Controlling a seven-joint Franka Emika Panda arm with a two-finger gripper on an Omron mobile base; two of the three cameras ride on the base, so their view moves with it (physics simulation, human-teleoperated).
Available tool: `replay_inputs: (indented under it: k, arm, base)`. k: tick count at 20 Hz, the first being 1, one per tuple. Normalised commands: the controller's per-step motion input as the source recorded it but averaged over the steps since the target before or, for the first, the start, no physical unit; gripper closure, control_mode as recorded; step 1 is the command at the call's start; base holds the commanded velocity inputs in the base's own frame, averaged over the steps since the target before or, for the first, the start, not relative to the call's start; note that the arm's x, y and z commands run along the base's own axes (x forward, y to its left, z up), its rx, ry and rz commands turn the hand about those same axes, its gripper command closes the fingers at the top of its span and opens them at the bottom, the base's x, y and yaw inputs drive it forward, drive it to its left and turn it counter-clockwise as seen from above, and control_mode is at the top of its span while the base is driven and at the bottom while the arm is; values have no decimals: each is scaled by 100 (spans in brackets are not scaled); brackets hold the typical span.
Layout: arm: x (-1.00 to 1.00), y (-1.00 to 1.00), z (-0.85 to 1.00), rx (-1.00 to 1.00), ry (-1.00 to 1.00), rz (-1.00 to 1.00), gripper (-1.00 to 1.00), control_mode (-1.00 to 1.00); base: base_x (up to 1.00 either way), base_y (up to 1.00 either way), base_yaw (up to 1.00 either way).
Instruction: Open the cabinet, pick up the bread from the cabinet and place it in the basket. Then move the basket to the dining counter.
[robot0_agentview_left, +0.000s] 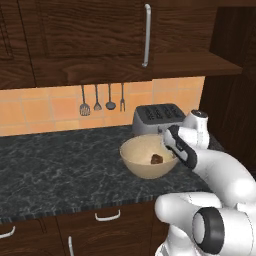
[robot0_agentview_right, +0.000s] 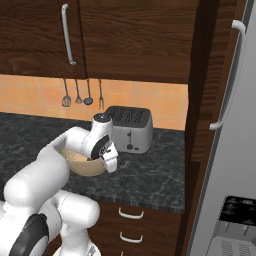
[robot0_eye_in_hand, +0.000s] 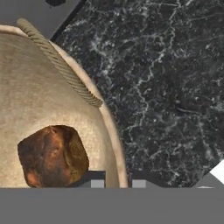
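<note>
- Gripper (robot0_eye_in_hand: 118, 183): in the hand view the two dark fingertips stand parted, one either side of the basket's near rim, closed on nothing. Judged an open pre-grasp over the wall.
- Basket (robot0_agentview_left: 136, 161): round, tan, woven, upright on the black granite counter (robot0_agentview_left: 55, 165), mouth up, directly in front of the toaster (robot0_agentview_left: 156, 117). A rope handle (robot0_eye_in_hand: 61, 65) lies along the rim. Being round, it has no long axis on the counter; its only axis is vertical.
- Bread (robot0_eye_in_hand: 52, 159): dark brown lump resting in the basket's bottom, just inside the rim being straddled. Roughly as wide as long; no clear pointing direction.
- Step in hand, by judgement: gripping the rim to carry the basket. Advice: lower until the wall sits deep between the fingers, close squarely across it, lift level so the bread does not roll out, clear the toaster.
- Cabinet (robot0_agentview_left: 90, 40): doors appear shut above the counter.
</note>
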Motion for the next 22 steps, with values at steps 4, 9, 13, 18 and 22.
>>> replay_inputs:
  k: [4,9,13,18,22]
  arm:
    - [-64,0,8,0,-7,-43,100,-100]
    - [-74,0,78,0,-28,-23,100,-100]
    - [-77,-13,100,0,-14,-11,100,-100]
    - [-85,-29,100,0,0,-20,100,-100]
    - [-71,-9,94,0,-1,-20,100,-100]
  base:
    - [0,0,0]
    - [0,0,0]
    - [0,0,0]
    - [0,0,0]
    - [0,0,0]
